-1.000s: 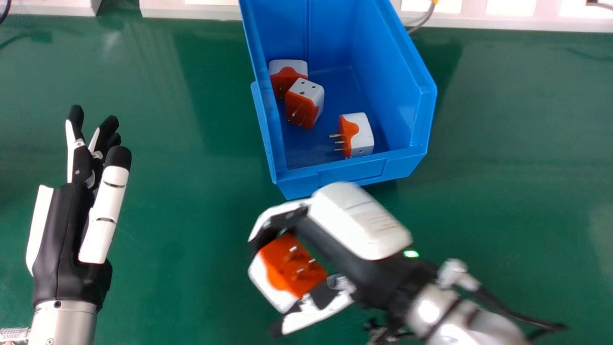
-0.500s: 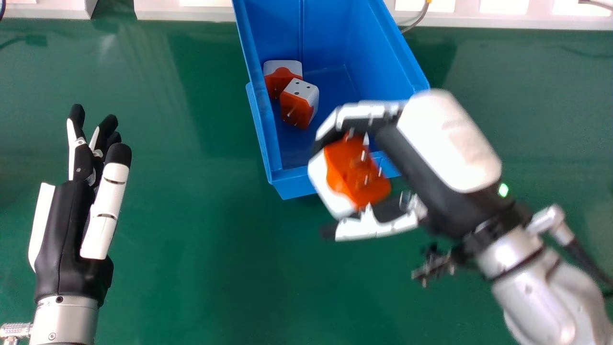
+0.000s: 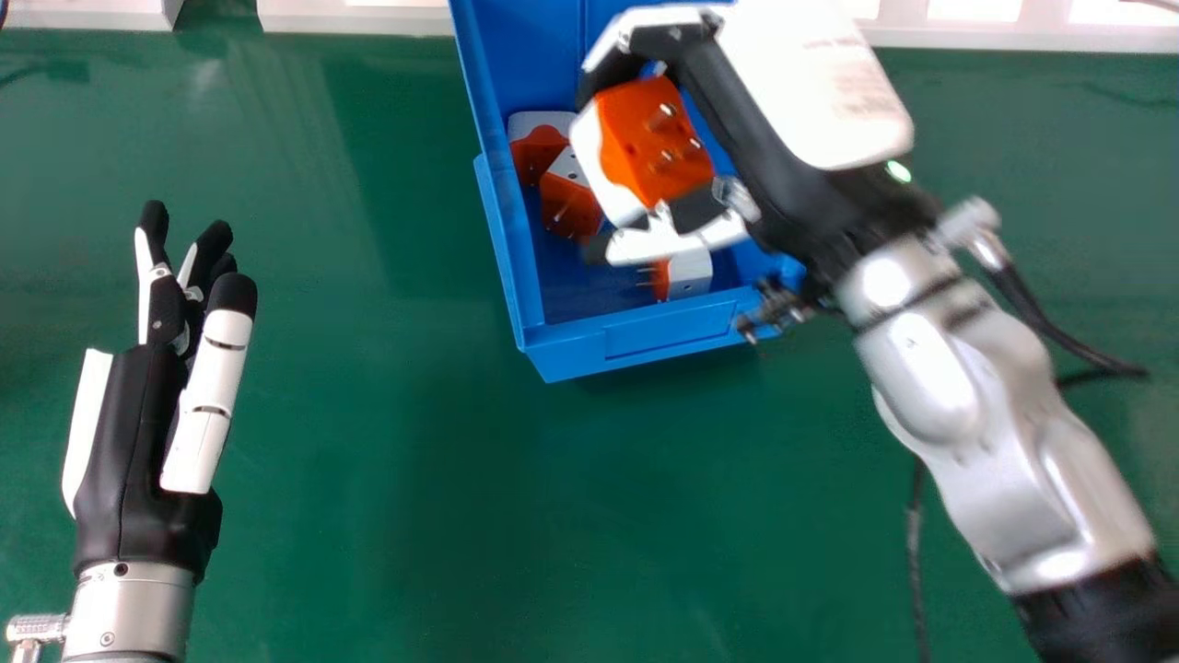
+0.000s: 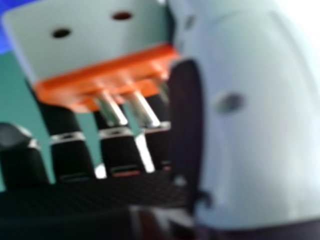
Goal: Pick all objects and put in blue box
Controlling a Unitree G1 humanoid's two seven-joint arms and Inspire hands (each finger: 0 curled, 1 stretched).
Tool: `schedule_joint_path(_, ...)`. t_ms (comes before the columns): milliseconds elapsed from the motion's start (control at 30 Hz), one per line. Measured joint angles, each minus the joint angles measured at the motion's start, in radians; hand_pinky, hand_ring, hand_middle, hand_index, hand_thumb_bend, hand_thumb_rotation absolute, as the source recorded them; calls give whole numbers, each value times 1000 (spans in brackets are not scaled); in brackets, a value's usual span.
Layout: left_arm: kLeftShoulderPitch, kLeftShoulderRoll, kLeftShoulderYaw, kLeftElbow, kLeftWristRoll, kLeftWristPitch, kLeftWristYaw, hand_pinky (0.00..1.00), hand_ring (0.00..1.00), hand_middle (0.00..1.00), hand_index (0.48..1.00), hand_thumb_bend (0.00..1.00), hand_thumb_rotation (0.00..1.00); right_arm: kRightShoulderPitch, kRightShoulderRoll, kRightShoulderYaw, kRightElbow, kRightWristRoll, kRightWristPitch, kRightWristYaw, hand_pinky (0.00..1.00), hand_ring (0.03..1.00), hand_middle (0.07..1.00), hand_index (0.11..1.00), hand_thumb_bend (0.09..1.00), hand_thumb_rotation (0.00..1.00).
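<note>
Over the blue box (image 3: 668, 333), my right hand (image 3: 783, 101) is shut on an orange and white plug adapter (image 3: 652, 143), its prongs facing up toward the head camera. In the right hand view the adapter (image 4: 95, 42) is pinched between the thumb and fingers of my right hand (image 4: 187, 120). Inside the box lie a rear adapter (image 3: 537, 152), another one (image 3: 569, 203) touching it and partly covered by the held one, and a third (image 3: 686, 274) near the front wall. At the left my left hand (image 3: 134, 433) is open and holds nothing.
The green table (image 3: 387, 479) surrounds the box. A white ledge (image 3: 359, 18) runs along the far edge. A black cable (image 3: 1041, 318) hangs from the right wrist over the table's right side.
My right hand has carried the adapter from in front of the box, first rightward and away, then farther back to above its interior. The left hand has stayed nearly still.
</note>
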State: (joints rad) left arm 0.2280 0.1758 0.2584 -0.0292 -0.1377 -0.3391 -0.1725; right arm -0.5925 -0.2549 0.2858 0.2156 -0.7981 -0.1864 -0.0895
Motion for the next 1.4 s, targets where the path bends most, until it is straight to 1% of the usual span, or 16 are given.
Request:
schedule_joint_path(200, 6, 0, 3, -1, -1, 1, -3, 972, 974, 973, 971, 552, 842, -222, 35, 61, 346, -40, 21, -101, 226, 329, 431, 482, 486, 141)
schedule_joint_path(333, 6, 2, 3, -2, -2, 1, -7, 978, 977, 975, 972, 559, 850, -319, 59, 109, 570, -61, 29, -169, 231, 332, 435, 481, 486, 142)
schedule_joint_path(400, 6, 2, 2, -3, -2, 2, -7, 976, 974, 973, 970, 554, 847, -354, 73, 127, 660, -61, 45, -174, 252, 360, 461, 481, 485, 144)
schedule_joint_path(600, 10, 1, 2, -20, -3, 3, -7, 976, 973, 973, 969, 533, 849, -408, 104, 165, 828, -57, 91, -176, 343, 461, 551, 488, 488, 134)
schedule_joint_path(667, 10, 1, 2, -21, -1, 3, -7, 969, 972, 973, 970, 535, 852, -423, 112, 179, 851, -57, 109, -180, 363, 460, 550, 489, 489, 137)
schedule_joint_path(700, 10, 1, 2, -21, -1, 3, -6, 970, 972, 973, 970, 536, 845, -430, 114, 188, 861, -59, 113, -179, 422, 540, 629, 492, 492, 147)
schedule_joint_path(767, 11, 0, 2, -21, -1, 3, -6, 976, 974, 974, 970, 539, 836, -450, 114, 213, 869, -64, 128, -155, 594, 750, 819, 741, 520, 317)
schedule_joint_path(800, 11, 0, 2, -21, -1, 3, -6, 972, 974, 974, 971, 548, 836, -460, 114, 230, 870, -74, 138, -138, 743, 887, 920, 882, 561, 453)
schedule_joint_path(833, 11, 0, 1, -22, -1, 3, -6, 966, 973, 974, 971, 548, 842, -469, 112, 249, 870, -84, 149, -124, 842, 942, 960, 940, 604, 532)
schedule_joint_path(867, 11, 0, 1, -22, 0, 3, -5, 966, 973, 974, 971, 545, 846, -474, 112, 268, 870, -94, 160, -116, 919, 971, 980, 970, 645, 585)
schedule_joint_path(933, 11, 0, 0, -23, 0, 3, -3, 971, 973, 974, 971, 526, 856, -476, 111, 297, 867, -114, 178, -109, 979, 993, 995, 992, 696, 620)
schedule_joint_path(1000, 11, 0, 0, -24, 1, 3, -2, 971, 973, 974, 971, 513, 856, -475, 111, 314, 863, -118, 190, -104, 995, 999, 999, 998, 708, 653)
schedule_joint_path(1100, 11, -1, -3, -30, 1, 6, 1, 961, 968, 968, 963, 500, 848, -475, 106, 329, 837, -119, 211, -101, 1000, 1000, 1000, 1000, 707, 689)
schedule_joint_path(1167, 11, -1, -6, -32, 3, 7, 2, 955, 966, 967, 961, 501, 845, -475, 103, 338, 824, -119, 221, -101, 1000, 1000, 1000, 1000, 701, 688)
schedule_joint_path(1233, 11, -1, -6, -32, 9, 9, 4, 954, 964, 964, 958, 500, 839, -474, 100, 341, 814, -119, 223, -101, 1000, 1000, 1000, 1000, 688, 689)
schedule_joint_path(1400, 8, -1, -7, -32, 11, 12, 6, 966, 967, 967, 961, 496, 836, -473, 98, 343, 795, -114, 225, -101, 1000, 1000, 1000, 1000, 648, 699)
